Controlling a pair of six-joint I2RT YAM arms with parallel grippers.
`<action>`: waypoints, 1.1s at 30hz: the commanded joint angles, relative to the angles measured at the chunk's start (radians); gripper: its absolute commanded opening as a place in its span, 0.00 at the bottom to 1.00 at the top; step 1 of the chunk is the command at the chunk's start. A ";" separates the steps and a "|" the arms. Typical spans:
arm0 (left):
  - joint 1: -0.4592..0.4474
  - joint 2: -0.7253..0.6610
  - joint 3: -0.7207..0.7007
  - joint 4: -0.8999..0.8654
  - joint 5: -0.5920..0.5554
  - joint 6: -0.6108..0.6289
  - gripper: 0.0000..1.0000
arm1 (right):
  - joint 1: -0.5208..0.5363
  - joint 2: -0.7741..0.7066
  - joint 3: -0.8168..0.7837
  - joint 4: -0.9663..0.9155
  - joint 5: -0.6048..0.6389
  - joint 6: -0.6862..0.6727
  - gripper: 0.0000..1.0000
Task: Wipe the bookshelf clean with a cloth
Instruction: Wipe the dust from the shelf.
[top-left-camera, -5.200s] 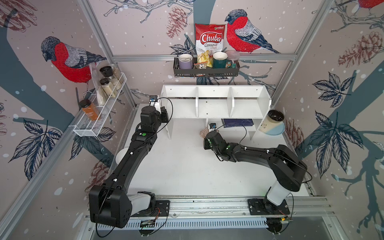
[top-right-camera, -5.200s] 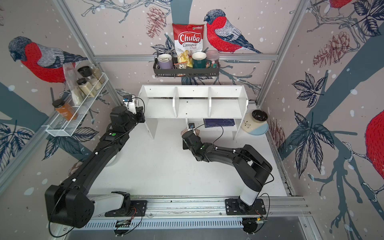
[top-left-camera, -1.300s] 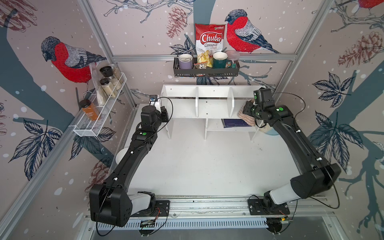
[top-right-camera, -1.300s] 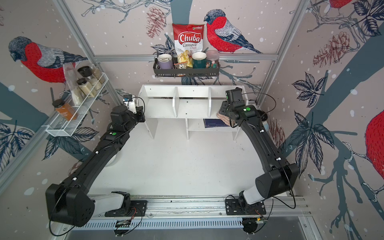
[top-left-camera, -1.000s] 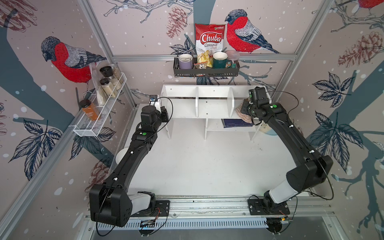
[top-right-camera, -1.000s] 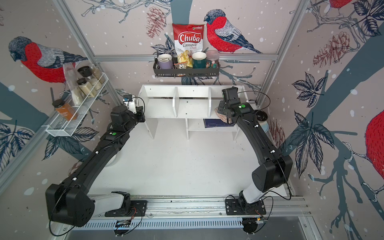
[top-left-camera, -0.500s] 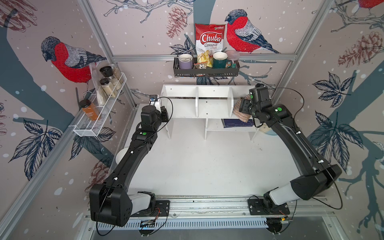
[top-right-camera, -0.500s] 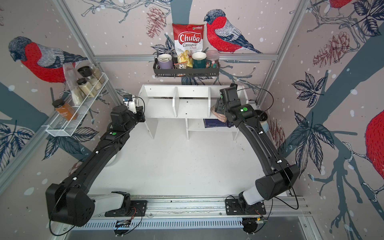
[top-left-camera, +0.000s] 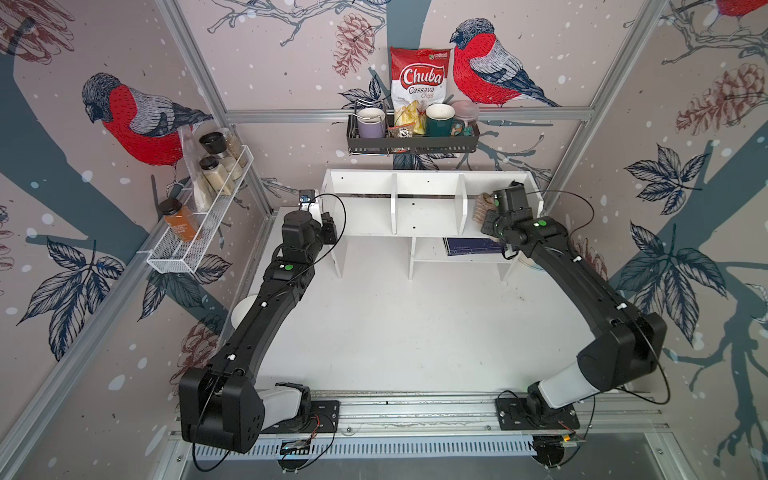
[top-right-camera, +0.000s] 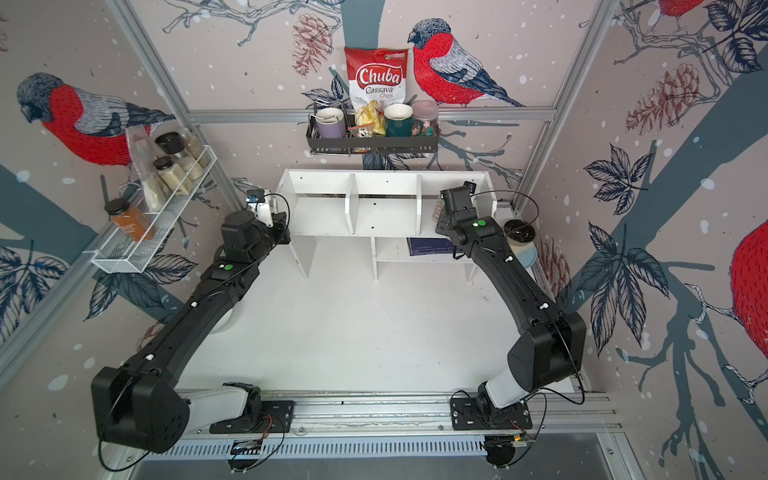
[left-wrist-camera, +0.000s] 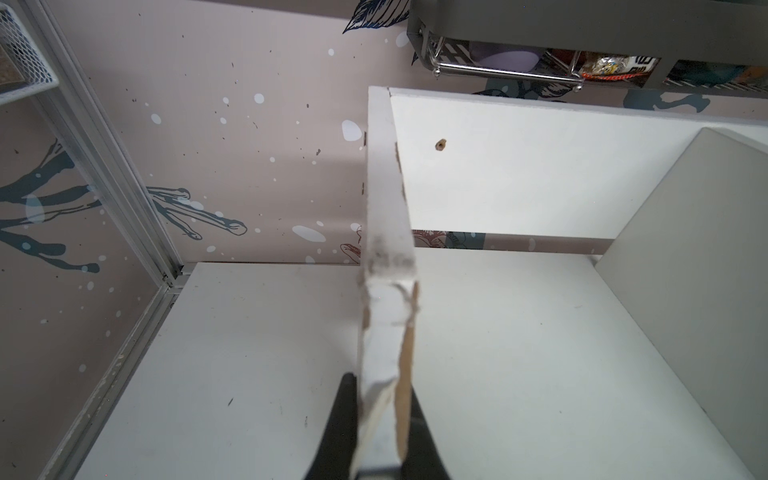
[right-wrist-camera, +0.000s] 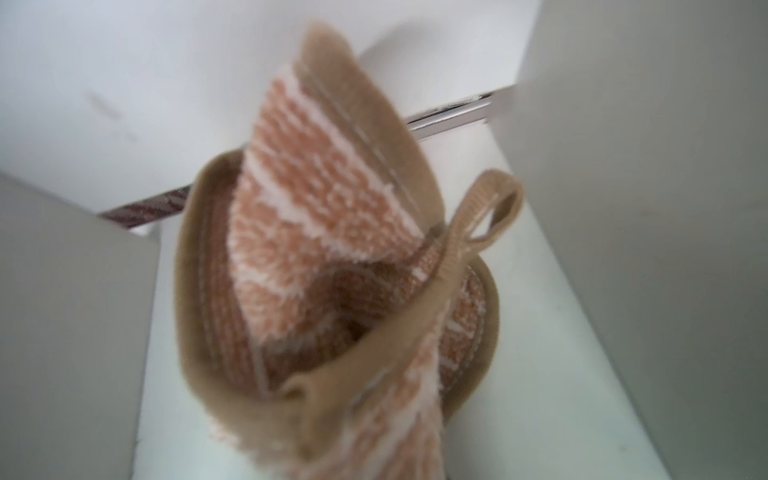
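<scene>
Cloth of soft tan-beige fabric with pale stripes, inside the right-end upper compartment of the wide white board bookshelf
Right gripper is clamped on the bunched cloth there; left gripper is closed on the bookshelf's left end panel, one black finger each side

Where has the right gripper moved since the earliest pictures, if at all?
Yes. The right gripper moved from the table in front of the bookshelf's lower shelf up into its rightmost upper compartment, where it holds the cloth.
</scene>
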 joint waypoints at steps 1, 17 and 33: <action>0.001 0.002 0.006 0.005 0.054 -0.136 0.00 | -0.036 -0.034 -0.043 -0.014 -0.006 0.018 0.00; 0.000 -0.001 0.002 0.003 0.057 -0.133 0.00 | 0.067 0.167 0.335 -0.033 -0.006 -0.117 0.00; 0.000 -0.011 0.007 -0.006 0.033 -0.133 0.00 | 0.000 0.035 0.161 -0.102 0.119 -0.047 0.00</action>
